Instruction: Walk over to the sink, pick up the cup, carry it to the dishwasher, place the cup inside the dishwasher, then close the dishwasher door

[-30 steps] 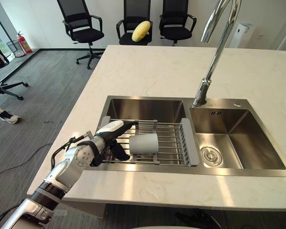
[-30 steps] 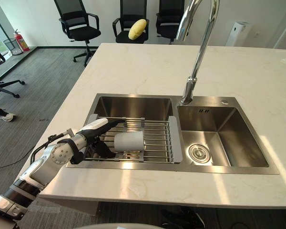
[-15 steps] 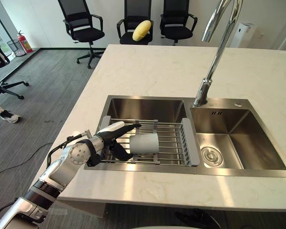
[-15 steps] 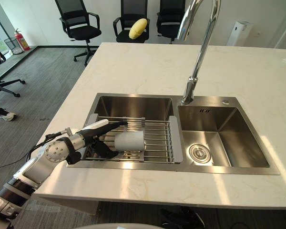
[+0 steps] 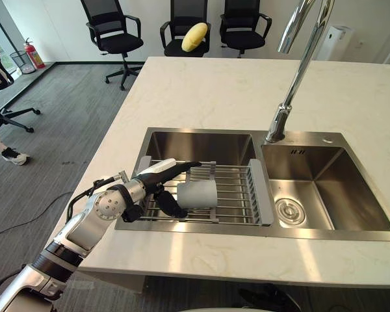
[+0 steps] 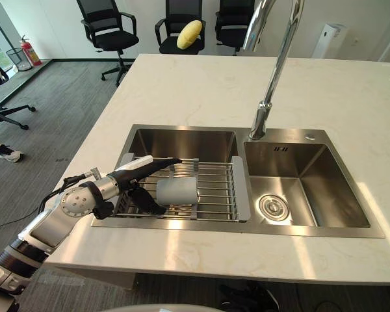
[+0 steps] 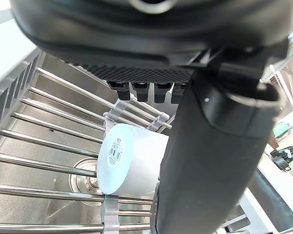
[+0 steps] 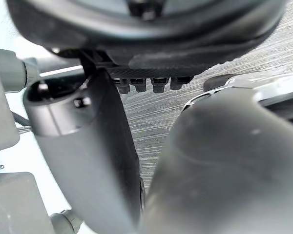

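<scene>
The stainless steel double sink (image 5: 351, 195) has been reached. A pale grey cylindrical cup (image 5: 196, 194) lies sideways on the wire rack (image 5: 237, 190) over the sink's left basin. The left hand (image 5: 149, 189) is spread wide at its base, grasping nothing. Lifting, carrying, loading and door-closing are judged outstanding.

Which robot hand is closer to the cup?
Left. The left hand is right beside the cup on the sink rack, open with thumb and fingers spread toward it. The right hand hangs over the grey floor, not by the cup.
</scene>
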`<state>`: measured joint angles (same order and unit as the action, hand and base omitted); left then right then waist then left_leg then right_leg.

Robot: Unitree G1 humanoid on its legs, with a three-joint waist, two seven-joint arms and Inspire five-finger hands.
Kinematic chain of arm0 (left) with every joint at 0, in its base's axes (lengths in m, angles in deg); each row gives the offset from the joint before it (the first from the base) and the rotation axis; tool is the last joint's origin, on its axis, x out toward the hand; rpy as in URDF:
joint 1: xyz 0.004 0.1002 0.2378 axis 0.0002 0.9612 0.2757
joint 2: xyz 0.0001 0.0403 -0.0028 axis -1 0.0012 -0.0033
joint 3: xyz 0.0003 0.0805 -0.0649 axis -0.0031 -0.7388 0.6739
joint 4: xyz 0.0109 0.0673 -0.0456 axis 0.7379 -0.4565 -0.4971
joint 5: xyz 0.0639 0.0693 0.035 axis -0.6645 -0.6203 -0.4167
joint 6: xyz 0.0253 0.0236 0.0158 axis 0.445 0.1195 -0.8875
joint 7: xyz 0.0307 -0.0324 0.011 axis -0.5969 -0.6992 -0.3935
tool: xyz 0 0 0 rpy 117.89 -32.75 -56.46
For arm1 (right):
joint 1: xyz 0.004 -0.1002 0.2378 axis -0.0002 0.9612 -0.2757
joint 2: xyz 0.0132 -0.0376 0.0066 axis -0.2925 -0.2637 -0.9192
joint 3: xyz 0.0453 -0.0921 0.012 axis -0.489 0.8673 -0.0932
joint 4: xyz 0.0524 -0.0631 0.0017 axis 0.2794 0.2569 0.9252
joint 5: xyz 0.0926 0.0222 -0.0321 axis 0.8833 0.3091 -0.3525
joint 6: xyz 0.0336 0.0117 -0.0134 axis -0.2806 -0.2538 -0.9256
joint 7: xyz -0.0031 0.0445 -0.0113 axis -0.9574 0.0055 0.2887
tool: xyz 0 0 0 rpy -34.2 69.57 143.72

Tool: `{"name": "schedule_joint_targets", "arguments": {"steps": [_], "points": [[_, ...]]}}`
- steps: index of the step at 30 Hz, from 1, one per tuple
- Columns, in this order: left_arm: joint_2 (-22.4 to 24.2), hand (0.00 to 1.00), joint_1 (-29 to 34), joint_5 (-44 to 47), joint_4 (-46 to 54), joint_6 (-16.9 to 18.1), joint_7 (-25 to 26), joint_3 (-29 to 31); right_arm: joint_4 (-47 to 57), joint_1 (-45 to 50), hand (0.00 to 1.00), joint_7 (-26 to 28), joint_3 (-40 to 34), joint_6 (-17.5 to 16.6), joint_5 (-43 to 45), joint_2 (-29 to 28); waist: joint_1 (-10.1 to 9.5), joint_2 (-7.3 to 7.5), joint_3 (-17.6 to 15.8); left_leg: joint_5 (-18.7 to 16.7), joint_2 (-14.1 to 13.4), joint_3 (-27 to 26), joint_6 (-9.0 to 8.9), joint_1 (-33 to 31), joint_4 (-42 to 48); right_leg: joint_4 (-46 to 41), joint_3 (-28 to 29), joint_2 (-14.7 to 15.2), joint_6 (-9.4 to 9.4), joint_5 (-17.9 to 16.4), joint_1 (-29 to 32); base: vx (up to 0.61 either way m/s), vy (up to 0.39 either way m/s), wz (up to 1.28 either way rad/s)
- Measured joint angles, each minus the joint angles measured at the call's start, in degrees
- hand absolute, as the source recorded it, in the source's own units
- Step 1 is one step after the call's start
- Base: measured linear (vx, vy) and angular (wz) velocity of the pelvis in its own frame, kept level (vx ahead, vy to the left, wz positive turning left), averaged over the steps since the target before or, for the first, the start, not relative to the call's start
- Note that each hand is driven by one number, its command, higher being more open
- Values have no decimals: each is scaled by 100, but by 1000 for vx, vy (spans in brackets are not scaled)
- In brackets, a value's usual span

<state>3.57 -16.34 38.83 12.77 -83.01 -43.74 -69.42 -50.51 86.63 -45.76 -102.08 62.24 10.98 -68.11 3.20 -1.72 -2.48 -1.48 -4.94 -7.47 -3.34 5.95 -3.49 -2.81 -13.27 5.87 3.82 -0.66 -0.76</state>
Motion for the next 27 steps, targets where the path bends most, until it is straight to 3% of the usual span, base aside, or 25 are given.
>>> {"name": "schedule_joint_targets", "arguments": {"steps": [8,27], "points": [[-3,100,-75,7,-174,213,253,2,0,10,100,-1,0,0,18,2,-2,-2,-1,1,11,4,4,-2,0,5,-2,11,4,3,0,0,0,0],[-2,100,-126,189,-345,589,279,20,8,47,100,-4,-2,-1,55,11,47,-101,-75,-1,15,-11,8,5,1,7,13,14,10,7,1,0,0,0]]}}
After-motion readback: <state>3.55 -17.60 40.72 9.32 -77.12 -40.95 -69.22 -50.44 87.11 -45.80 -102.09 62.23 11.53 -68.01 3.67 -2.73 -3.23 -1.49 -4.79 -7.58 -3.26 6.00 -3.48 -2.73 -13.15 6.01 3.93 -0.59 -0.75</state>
